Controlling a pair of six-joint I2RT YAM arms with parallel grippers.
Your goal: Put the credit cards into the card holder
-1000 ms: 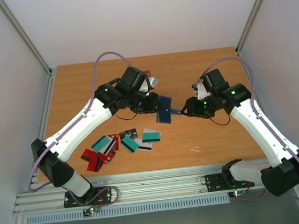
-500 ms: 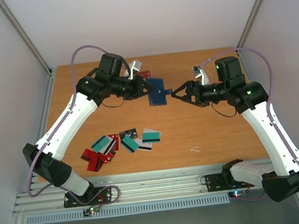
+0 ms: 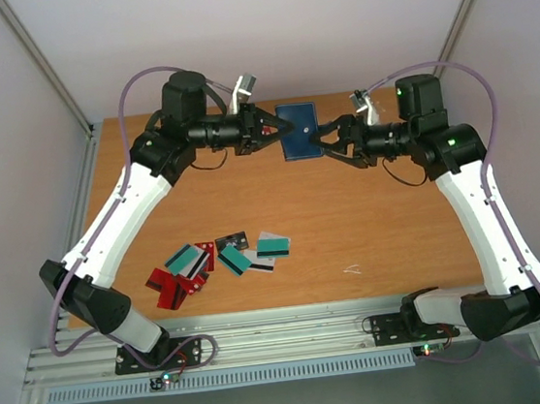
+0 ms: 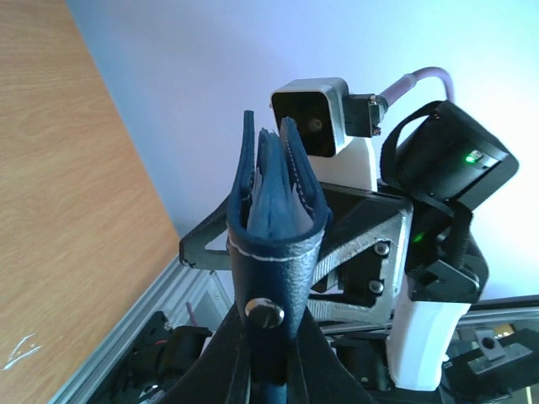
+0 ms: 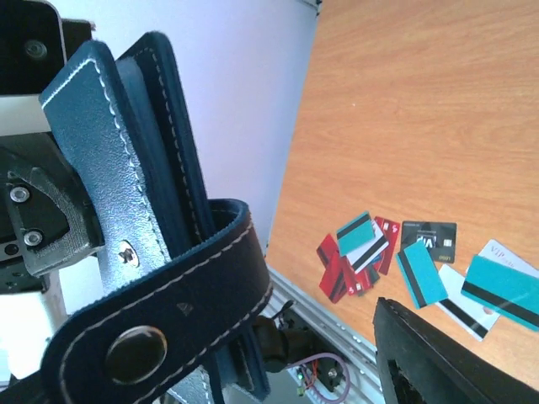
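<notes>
Top view: the left pincer [image 3: 270, 132] is clamped narrow on the left edge of the card holder [image 3: 298, 130], which hangs in the air above the far edge of the desk [image 3: 381, 238], upper centre of the frame. The right pincer [image 3: 326, 143] stands spread wide at the holder's right edge, not gripping it. The credit cards [image 3: 220, 260], red, teal, white and dark, lie loosely heaped on the desk at lower left.

Left wrist view: the card holder [image 4: 274, 244] stands upright in the centre, its lower end pinched between the left pincer's fingers [image 4: 236, 374], its leaves fanned slightly apart at the top. The right arm's dark jaws spread behind it on either side.

Right wrist view: the card holder [image 5: 126, 185] fills the left side, its snap strap [image 5: 160, 324] hanging loose across the lower left. One right finger [image 5: 429, 362] shows at lower right, apart from the strap. The credit cards [image 5: 404, 257] lie on the desk at right centre.
</notes>
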